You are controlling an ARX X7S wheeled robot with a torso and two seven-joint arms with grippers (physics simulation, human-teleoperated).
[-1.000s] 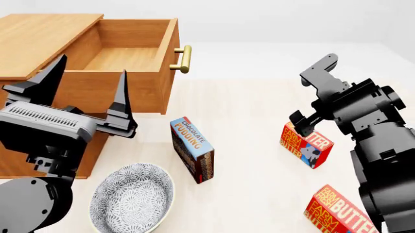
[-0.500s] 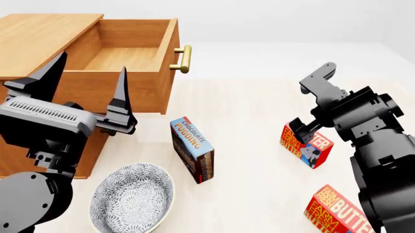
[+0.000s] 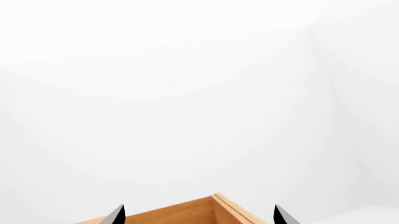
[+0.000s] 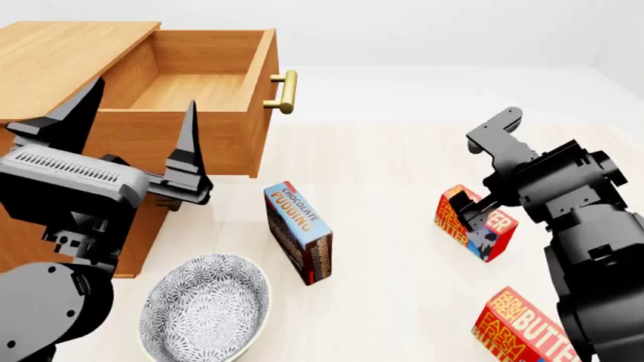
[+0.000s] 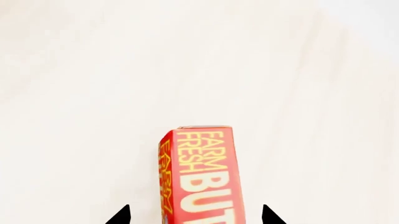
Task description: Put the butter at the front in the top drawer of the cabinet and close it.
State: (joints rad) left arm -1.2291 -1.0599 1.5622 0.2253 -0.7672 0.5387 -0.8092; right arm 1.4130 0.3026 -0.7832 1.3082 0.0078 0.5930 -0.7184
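Two identical red-orange butter boxes lie on the pale floor. One butter box (image 4: 481,226) (image 5: 203,177) sits between the spread fingers of my right gripper (image 4: 473,211) (image 5: 196,217), which is open, with a gap on each side of the box. The other butter box (image 4: 523,328) lies closer to me at the lower right. The top drawer (image 4: 264,98) of the wooden cabinet (image 4: 71,53) stands pulled out and empty, its brass handle (image 4: 286,90) facing right. My left gripper (image 4: 141,102) (image 3: 198,215) hovers open and empty in front of the cabinet, aimed over a wooden corner (image 3: 187,212).
A chocolate pudding box (image 4: 299,241) stands on edge in the middle of the floor. A patterned grey bowl (image 4: 207,309) sits near the cabinet's lower front. White walls close off the back.
My right gripper has come down lower around the farther butter box. The left arm has shifted only slightly. Neither box has moved.
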